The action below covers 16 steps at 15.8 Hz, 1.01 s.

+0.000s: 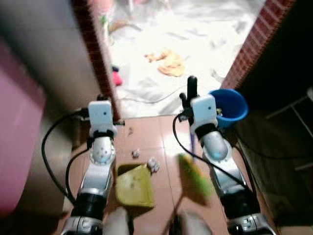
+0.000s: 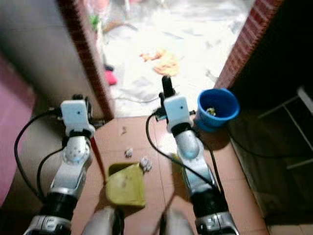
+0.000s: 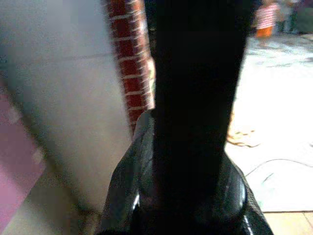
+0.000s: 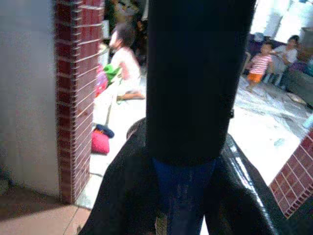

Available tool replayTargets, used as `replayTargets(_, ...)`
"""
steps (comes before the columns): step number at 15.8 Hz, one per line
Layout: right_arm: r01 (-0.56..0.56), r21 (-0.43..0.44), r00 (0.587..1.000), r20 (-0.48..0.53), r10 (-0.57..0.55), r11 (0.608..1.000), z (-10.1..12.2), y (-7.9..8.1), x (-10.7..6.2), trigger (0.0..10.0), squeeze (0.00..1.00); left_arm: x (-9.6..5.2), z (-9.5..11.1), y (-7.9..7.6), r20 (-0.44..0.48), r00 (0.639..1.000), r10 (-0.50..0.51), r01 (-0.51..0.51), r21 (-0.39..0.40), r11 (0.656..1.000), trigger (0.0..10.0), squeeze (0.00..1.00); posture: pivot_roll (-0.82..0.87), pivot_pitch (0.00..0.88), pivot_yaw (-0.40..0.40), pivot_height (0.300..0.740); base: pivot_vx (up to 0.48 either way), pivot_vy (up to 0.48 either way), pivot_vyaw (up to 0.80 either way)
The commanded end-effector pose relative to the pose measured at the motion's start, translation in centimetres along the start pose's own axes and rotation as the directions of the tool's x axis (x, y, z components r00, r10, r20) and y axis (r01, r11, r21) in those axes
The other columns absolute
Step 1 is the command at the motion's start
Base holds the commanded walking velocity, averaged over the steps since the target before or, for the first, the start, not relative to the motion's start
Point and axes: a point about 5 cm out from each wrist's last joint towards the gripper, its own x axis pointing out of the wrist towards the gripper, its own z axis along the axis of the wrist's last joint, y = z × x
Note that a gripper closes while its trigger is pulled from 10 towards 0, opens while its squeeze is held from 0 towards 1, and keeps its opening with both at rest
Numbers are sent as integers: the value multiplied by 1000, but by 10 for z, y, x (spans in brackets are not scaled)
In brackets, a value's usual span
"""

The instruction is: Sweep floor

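A yellow-green dustpan [image 1: 134, 186] rests on the terracotta tiles between my arms, with a thin red handle [image 2: 98, 159] rising toward my left gripper [image 1: 101, 99], which is shut on its dark top end [image 3: 195, 98]. My right gripper [image 1: 189, 101] is shut on the broom handle [image 1: 192, 87], black at the top and blue lower down [image 4: 183, 196]. The broom's green bristles [image 1: 194, 180] are blurred, just right of the dustpan. Small crumpled paper bits [image 1: 153, 164] lie on the tiles at the dustpan's far edge, and another bit [image 1: 136, 153] sits just beyond.
A blue bucket [image 1: 228, 106] stands right of my right gripper by a brick pillar [image 1: 252, 46]. Another brick pillar [image 1: 98, 58] and a grey wall [image 1: 44, 54] close the left. Beyond lies a bright white floor with an orange cloth [image 1: 171, 63]. People [image 4: 124, 63] are outside.
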Motion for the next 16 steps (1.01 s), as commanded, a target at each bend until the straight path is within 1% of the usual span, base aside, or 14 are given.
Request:
replayTargets(1, 3, -11, 1000, 25, -3, 1000, 5, -5, 0, 10000, 0, 1, 12, -8, 54, 998, -29, 30, -4, 1000, 10000, 0, -47, 134, 1, 731, 416, 0, 0)
replayTargets(2, 0, -8, 1000, 25, 0, 1000, 5, -4, 0, 10000, 0, 1, 12, -8, 48, 999, -24, 24, -3, 1000, 10000, 0, -47, 134, 1, 731, 326, 0, 0)
replayTargets(5, -11, -4, 1000, 19, 11, 1000, 3, -3, -1, 10000, 0, -1, 10, -8, 35, 999, -5, 5, 1, 1000, 10000, 0, -48, 135, 2, 731, 0, 0, 0)
replayTargets(8, -15, 1, 1000, 18, 15, 1000, 3, -1, 0, 10000, 0, -3, 3, 3, 13, 994, 107, -108, 56, 993, 10000, 0, -43, 139, 0, 731, 0, 0, 0)
replayTargets(9, -23, 9, 999, 22, 23, 1000, 3, 2, 1, 10000, 0, -1, 2, 5, 7, 992, 124, -124, 55, 991, 10000, 0, -43, 139, 0, 731, 0, 0, 0)
replayTargets(11, -35, 14, 999, 27, 35, 999, 4, 5, 2, 10000, 0, 1, 1, 6, 2, 992, 123, -123, 45, 991, 10000, 0, -42, 141, -2, 731, 0, 0, 0)
replayTargets(15, -34, 19, 999, 16, 34, 999, 2, 5, 4, 10000, 0, 6, -4, -13, -22, 992, 124, -123, 19, 992, 10000, 0, -47, 139, -7, 731, 0, 0, 0)
replayTargets(16, -37, 22, 999, 16, 37, 999, 3, 6, 6, 10000, 0, 7, -4, -21, 6, 994, 112, -112, -3, 994, 10000, 0, -52, 137, -5, 731, 0, 0, 0)
